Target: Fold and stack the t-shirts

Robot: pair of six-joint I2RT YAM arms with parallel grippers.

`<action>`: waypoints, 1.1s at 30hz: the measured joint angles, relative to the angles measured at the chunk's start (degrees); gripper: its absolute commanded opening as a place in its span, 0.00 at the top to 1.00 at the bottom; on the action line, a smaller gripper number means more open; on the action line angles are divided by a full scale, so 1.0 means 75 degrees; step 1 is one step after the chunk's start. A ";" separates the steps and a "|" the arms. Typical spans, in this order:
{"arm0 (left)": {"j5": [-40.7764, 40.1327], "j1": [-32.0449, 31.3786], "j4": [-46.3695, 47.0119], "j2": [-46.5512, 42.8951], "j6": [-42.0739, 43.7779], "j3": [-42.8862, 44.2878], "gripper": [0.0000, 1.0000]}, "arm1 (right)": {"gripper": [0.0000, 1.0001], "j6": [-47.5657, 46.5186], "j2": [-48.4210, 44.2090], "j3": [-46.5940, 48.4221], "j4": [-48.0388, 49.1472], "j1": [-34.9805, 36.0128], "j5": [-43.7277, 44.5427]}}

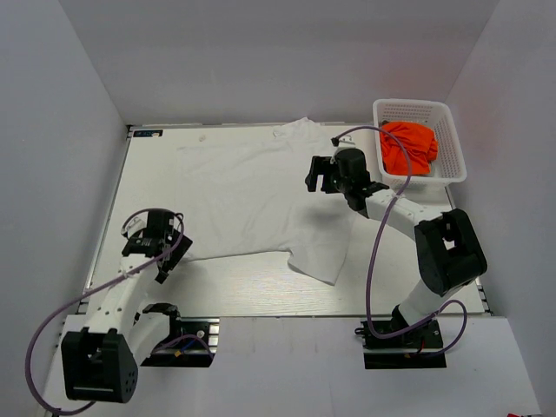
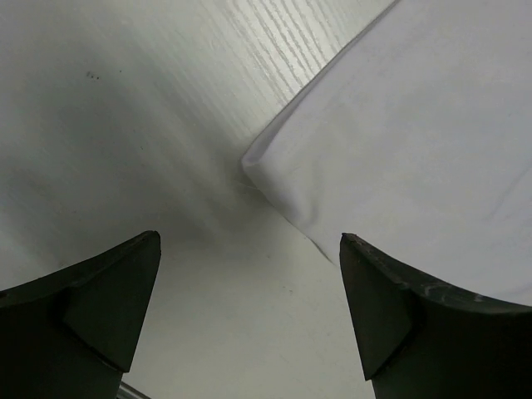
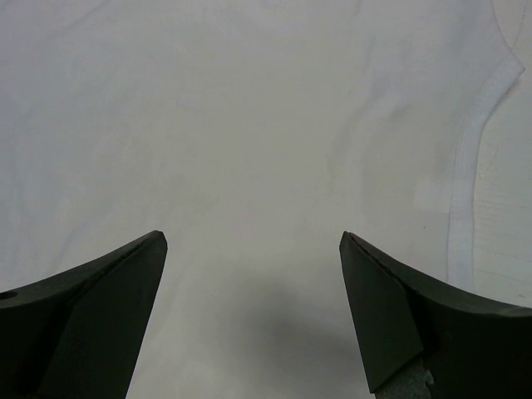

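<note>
At the near edge of the table (image 1: 261, 297) the two arm bases stood side by side, the left arm reaching forward along the left side. The left pincer (image 2: 249, 241) hung low over the bare wood with its jaws spread wide and nothing between them; in the left wrist view a near-left corner of the white t-shirt (image 1: 252, 200) lay just beyond the gap, closer to the right-hand finger (image 2: 391, 307), apart from both. The white t-shirt was spread flat across the middle of the table, wide from left to right, with one flap reaching toward the near edge right of centre and a bunched part at the far edge. Farther in, the right arm bent leftward from its base, and the right pincer (image 3: 253, 241) hovered above the right part of that shirt, jaws also fully apart and gripping nothing; its wrist view showed smooth white cloth below and a hemmed edge curving down the right side. At the far right corner stood a white mesh basket (image 1: 455, 149), and the orange t-shirt (image 1: 408, 146) lay crumpled inside it.
</note>
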 measured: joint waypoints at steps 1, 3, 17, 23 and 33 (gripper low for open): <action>-0.0015 0.0009 0.0032 -0.0280 -0.0064 -0.0204 0.02 | 0.10 0.0006 -0.0020 -0.0009 0.0000 0.0000 -0.0017; -0.0020 0.0015 0.0146 -0.0554 -0.0175 -0.0478 0.05 | 0.10 0.0009 -0.0047 -0.0009 0.0052 -0.0003 -0.0073; -0.0087 0.0017 0.1250 0.1145 -0.0388 -0.0627 0.81 | 0.10 0.0160 -0.0122 -0.0023 -0.0169 -0.0006 -0.0312; -0.0044 0.0017 0.1466 0.1212 -0.0230 -0.0600 1.00 | 0.10 0.0347 -0.0557 -0.0160 -0.0833 -0.0006 -0.0157; -0.0087 0.0017 0.1620 0.1005 -0.0119 -0.0606 1.00 | 0.12 0.0128 -0.1996 -0.0883 -0.2792 0.0583 -0.0143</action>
